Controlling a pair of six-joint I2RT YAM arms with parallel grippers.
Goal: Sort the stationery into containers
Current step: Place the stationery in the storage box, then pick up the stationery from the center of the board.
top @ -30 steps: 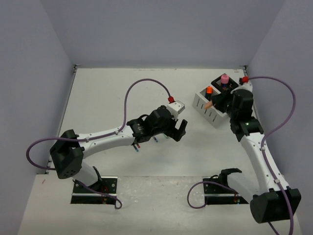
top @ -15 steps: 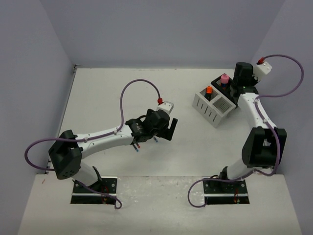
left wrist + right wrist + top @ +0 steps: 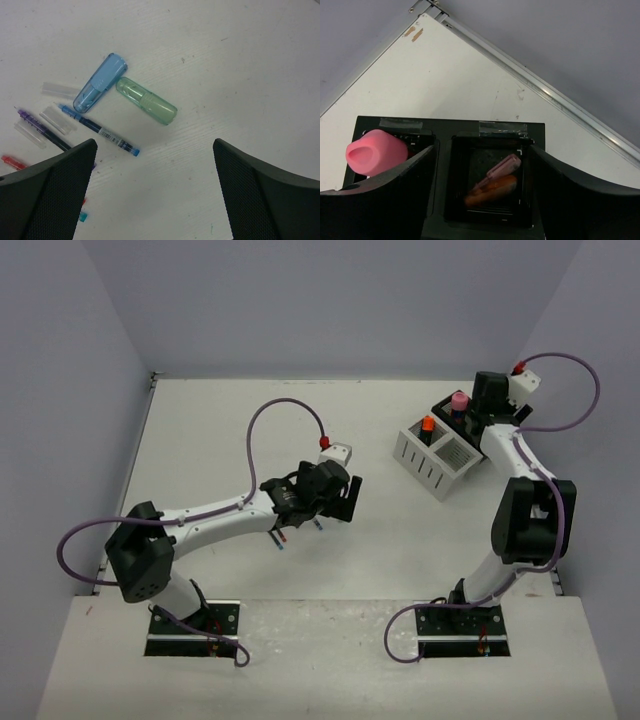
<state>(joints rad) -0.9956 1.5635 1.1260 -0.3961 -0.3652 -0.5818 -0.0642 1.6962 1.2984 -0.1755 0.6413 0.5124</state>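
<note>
The white worktop (image 3: 220, 430) is carrying everything, with the loose stationery lying near its middle and both containers sitting towards the far right.

The left arm (image 3: 220, 512) is reaching over the loose pile, while the right arm (image 3: 530, 520) is folding up over the containers, well apart from the pile.

The white box (image 3: 420, 462) is holding an orange-tipped marker (image 3: 428, 425) upright. Just beyond it, the black box (image 3: 470, 126) is holding the pink cylinder (image 3: 375, 151) in one compartment and two highlighters (image 3: 492, 186), one pink and one orange, lying in the other.

The right hand (image 3: 481, 150) is hanging over that second compartment, fingers spread and gripping nothing.

The left hand (image 3: 155, 145) is also hovering wide open and empty.

The green highlighter (image 3: 146, 100) is lying just ahead of it, roughly centred between the fingers, and its long axis is running diagonally across their closing line. A wrist turn is probably going to be needed before closing. The blue highlighter (image 3: 100, 83) is almost touching its far end, so a crowded grasp is the risk.

The blue pen (image 3: 99, 130), purple pen (image 3: 40, 129) and red pen (image 3: 12, 161) are lying off towards the left finger among clear caps (image 3: 59, 90).
</note>
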